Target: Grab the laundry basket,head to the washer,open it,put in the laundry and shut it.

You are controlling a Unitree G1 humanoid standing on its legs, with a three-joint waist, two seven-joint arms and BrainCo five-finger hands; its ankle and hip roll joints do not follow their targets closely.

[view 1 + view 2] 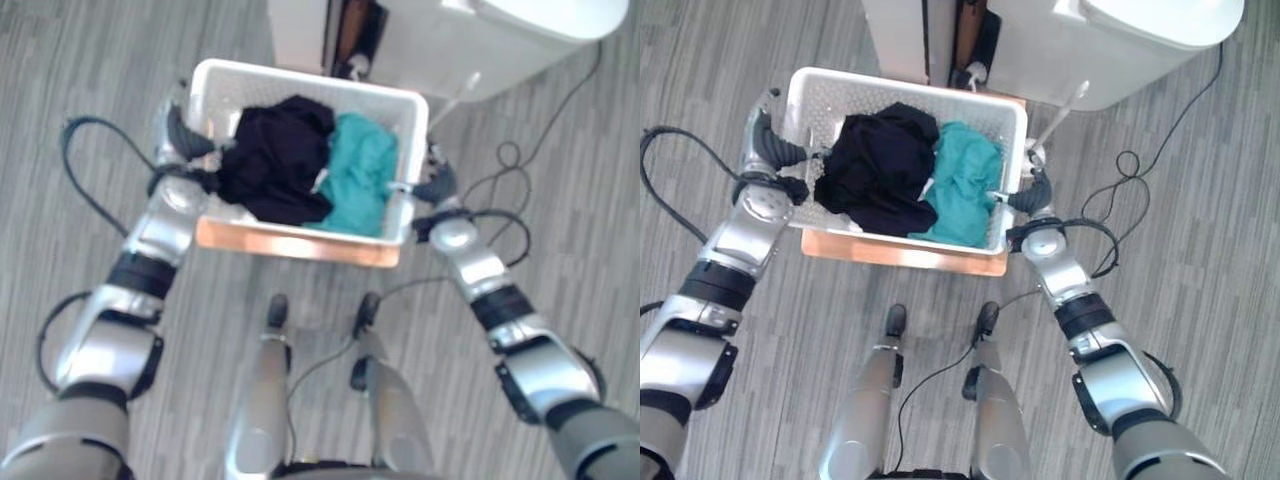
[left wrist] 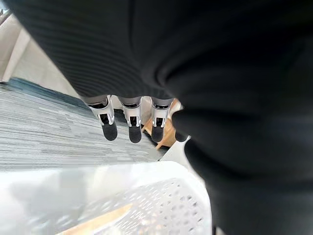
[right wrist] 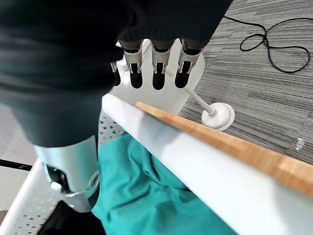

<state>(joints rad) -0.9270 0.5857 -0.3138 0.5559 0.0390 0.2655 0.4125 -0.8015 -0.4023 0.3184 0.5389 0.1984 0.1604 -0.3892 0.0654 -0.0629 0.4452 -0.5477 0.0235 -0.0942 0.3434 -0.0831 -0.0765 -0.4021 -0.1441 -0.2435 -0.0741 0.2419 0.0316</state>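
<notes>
A white perforated laundry basket point(image 1: 300, 75) rests on a low wooden board point(image 1: 290, 243) in front of me. It holds a black garment point(image 1: 275, 160) and a teal garment point(image 1: 360, 185). My left hand point(image 1: 180, 140) is at the basket's left rim point(image 2: 122, 176), its fingers point(image 2: 129, 129) straight and pointing forward outside the wall. My right hand point(image 1: 435, 185) straddles the right rim point(image 3: 186, 152), with straight fingers point(image 3: 154, 73) outside it and the thumb point(image 3: 68, 181) inside above the teal cloth point(image 3: 146, 196). The white washer point(image 1: 480, 40) stands just beyond the basket.
A white cabinet point(image 1: 295, 30) with a dark gap beside it stands left of the washer. A white rod on a round base point(image 3: 217, 115) leans near the basket's far right corner. A thin black cord point(image 3: 266, 41) lies on the grey floor to the right.
</notes>
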